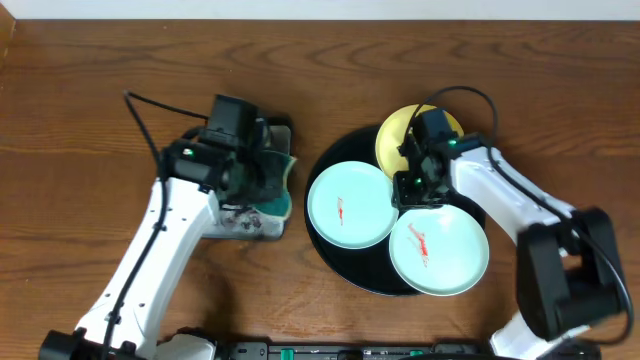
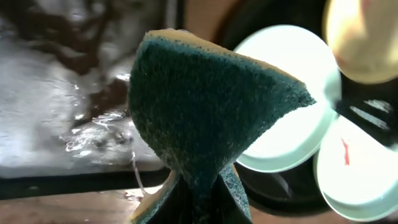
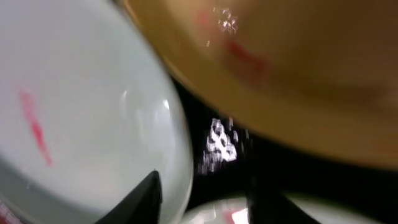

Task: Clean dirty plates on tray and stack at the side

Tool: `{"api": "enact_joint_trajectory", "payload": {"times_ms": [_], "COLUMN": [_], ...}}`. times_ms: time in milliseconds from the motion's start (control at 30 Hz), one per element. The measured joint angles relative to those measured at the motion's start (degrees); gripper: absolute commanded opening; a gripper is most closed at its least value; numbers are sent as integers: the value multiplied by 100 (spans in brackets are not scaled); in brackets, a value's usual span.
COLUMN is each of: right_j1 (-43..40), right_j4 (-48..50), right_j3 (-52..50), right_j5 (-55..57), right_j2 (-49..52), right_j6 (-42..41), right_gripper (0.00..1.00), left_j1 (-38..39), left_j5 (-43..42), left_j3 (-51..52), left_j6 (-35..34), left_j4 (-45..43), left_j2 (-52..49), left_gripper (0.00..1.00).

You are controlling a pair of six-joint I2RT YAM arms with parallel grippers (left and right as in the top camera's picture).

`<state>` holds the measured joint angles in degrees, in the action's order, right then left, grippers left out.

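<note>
The left jaws are clamped on the base of a green sponge (image 2: 205, 106), pinching it so that its scouring face fans out broad and free, which looks meant to give a wide wiping area. It hangs just at the 3 o'clock edge of the small soapy tray (image 1: 240, 225), where foam and water show in the left wrist view. That suggests it has been wetted and is ready to carry across.

The right jaws stand apart with nothing between them. They sit low over the middle of the large black tray (image 1: 340, 262), in the gap where all three plates meet. One dark fingertip (image 3: 149, 194) lies at the rim of the mint plate (image 1: 350, 205) at the tray's 9 o'clock. The yellow plate (image 1: 400, 135) is at 12 o'clock and partly hidden under the wrist. The second mint plate (image 1: 438, 250) is at about 5 o'clock. This placement reads as a setup to pin or lift a rim so a plate holds steady while it is wiped.

All three plates lie in the tray with their rims crowded or overlapping. The two mint ones show red smears, and the right wrist view shows a faint one on the yellow. None is stacked on the wooden surface (image 1: 80, 120) beside the tray yet, so I judge cleaning has barely begun.
</note>
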<state>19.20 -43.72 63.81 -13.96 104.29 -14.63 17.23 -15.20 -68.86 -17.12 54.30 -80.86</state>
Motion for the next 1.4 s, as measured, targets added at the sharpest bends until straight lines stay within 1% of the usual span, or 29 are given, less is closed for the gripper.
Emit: {"api": "enact_joint_trajectory", "payload": {"times_ms": [133,200,333,467,600,733,933,1033,1100,1200,1400], "right_j1": [-7,11,81,87,87,87,87,87,87,87,87], "right_j4": [264,365,391,367,321,271,240,225,221,197,151], "right_j3": [9,11,13,22,33,44,55,55,55,59,63], "right_j5": [-98,-162,-184,-118,-105,-101,-98,-101,-101,-101,-103], "right_j2": [280,328,343,343,343,343,343,343,343,343,343], "right_j6": [-4,-26,-136,-393,-535,-595,-605,-621,-621,-623,-634], "right_gripper": [15,1,1,1,1,1,1,1,1,1,1], "left_j1": [393,557,761,999,1381,1720,1770,1770,1768,1784,1746], "left_j5": [-39,-74,-101,-101,-101,-114,-155,-271,-245,2,1161], "left_j3": [0,0,0,2,2,4,7,2,-42,-221,-470], "left_j6": [-111,-184,-372,-728,-1119,-1445,-2044,-2168,-2168,-2164,-2162], "left_j4": [-205,-352,-627,-1088,-1582,-1886,-2312,-2474,-2393,-2017,-881], "left_j2": [-33,-46,-55,-297,-1003,-1790,-2623,-2841,-2892,-2979,-2992], "left_gripper": [7,7,7,7,7,7,7,8,7,7,7]}}
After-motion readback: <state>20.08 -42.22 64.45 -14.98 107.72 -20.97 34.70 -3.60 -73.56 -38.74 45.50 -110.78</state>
